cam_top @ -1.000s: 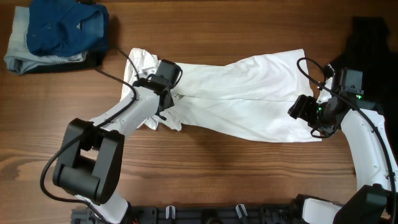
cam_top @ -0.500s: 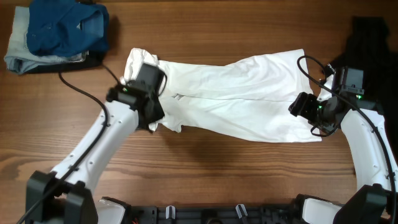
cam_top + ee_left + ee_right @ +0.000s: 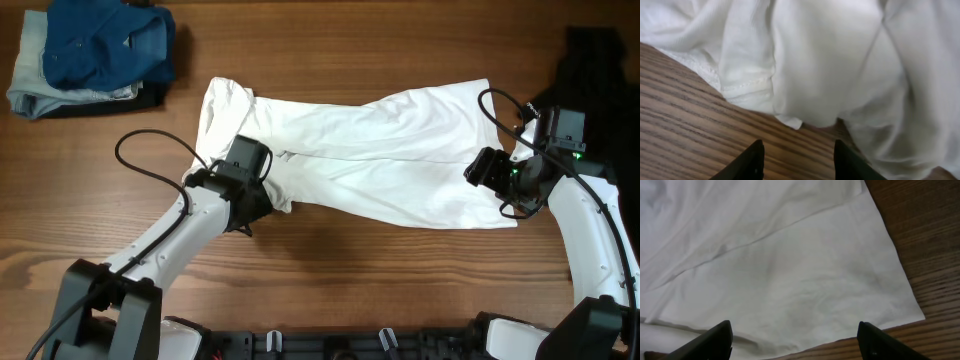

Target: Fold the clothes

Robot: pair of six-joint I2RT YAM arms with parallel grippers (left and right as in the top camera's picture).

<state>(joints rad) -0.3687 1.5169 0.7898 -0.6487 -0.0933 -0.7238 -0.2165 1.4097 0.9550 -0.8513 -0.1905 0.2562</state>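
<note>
We take the white shirt (image 3: 370, 160) as the reference for every position below. It lies spread across the middle of the wooden table (image 3: 330, 270) with its long axis running left to right. Soft creases run along its length and its left end is bunched into loose folds. The side facing up shows plain white cloth. The left gripper (image 3: 250, 200) sits at the shirt's near left corner, against the bunched end. In the left wrist view its fingers (image 3: 756, 160) stand apart over bare wood with nothing between them, and the shirt's stitched hem (image 3: 747, 87) lies just ahead of the tips. The right gripper (image 3: 488, 172) is positioned over the shirt's right end, close to the near right corner. In the right wrist view its fingers (image 3: 715, 340) are spread wide above flat cloth and grip nothing. The tips do not touch the fabric. A black garment (image 3: 590, 60) lies beyond the shirt's right end, toward the far side. A stack of folded clothes (image 3: 95, 50), with blue on top and paler cloth beneath, rests off the shirt's far left corner and does not touch it. A black cable (image 3: 150, 150) loops over the wood just left of the shirt's bunched end.
</note>
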